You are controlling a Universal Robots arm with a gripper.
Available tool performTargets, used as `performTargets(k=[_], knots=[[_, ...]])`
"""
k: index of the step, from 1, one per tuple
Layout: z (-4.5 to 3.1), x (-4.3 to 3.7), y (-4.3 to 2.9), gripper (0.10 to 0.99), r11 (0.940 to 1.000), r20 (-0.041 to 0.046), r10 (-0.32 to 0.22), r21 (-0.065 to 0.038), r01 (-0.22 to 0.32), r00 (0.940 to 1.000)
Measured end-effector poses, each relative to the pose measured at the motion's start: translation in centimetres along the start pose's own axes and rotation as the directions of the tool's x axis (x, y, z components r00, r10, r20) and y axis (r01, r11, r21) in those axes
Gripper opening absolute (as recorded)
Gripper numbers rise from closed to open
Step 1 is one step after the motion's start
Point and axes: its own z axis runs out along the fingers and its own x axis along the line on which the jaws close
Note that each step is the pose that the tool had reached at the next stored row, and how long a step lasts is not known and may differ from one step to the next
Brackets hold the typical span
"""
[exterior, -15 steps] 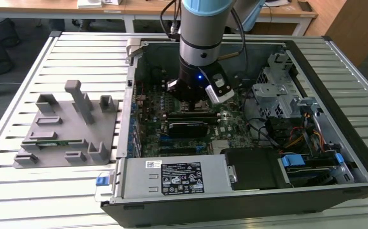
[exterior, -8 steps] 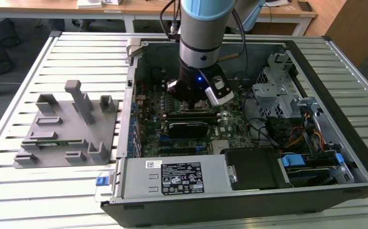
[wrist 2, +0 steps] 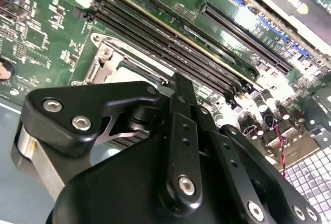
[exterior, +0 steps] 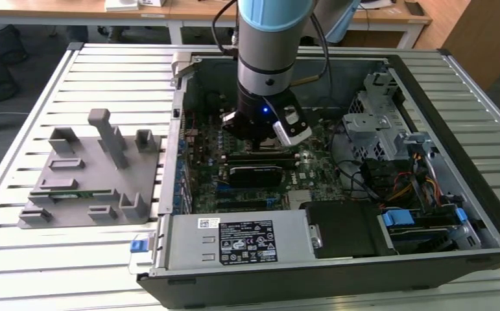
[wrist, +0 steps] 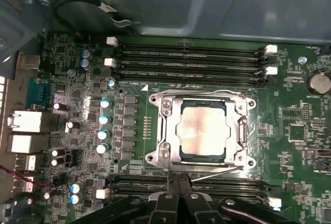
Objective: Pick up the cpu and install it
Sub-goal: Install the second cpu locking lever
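Inside the open computer case (exterior: 483, 214), the cpu (wrist: 200, 131) is seen seated in the motherboard socket (wrist: 201, 133) under its metal frame, so placement appears done. The claw (wrist: 178, 195) hangs just beside the socket, fingers drawn together, holding nothing.

Exterior view: even, bright room light, with the computer case (exterior: 457, 194) interior dim. First wrist view: soft glare on the cpu (wrist: 201, 131) lid, focus crisp. Second wrist view: the near gripper (wrist 2: 178, 146) linkage sharp, bright highlights across the motherboard (wrist 2: 46, 32)
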Motion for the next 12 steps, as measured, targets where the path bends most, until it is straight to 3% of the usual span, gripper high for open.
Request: performTargets(k=[1,2,3,7,12], knots=[[0.09,0.04,-0.02,0.106,1.0000,0.0000,0.000,-0.002,0.000,1.0000],[0.46,0.13,-0.08,0.106,0.9999,0.0003,0.000,-0.013,0.000,1.0000],[0.55,0.18,-0.14,0.106,0.9999,0.0006,0.000,-0.017,0.000,1.0000],[0.63,0.29,-0.33,0.106,0.9997,0.0008,0.000,-0.025,0.000,1.0000],[0.58,0.30,-0.76,0.106,0.9981,0.0023,0.001,-0.061,-0.001,1.0000]])
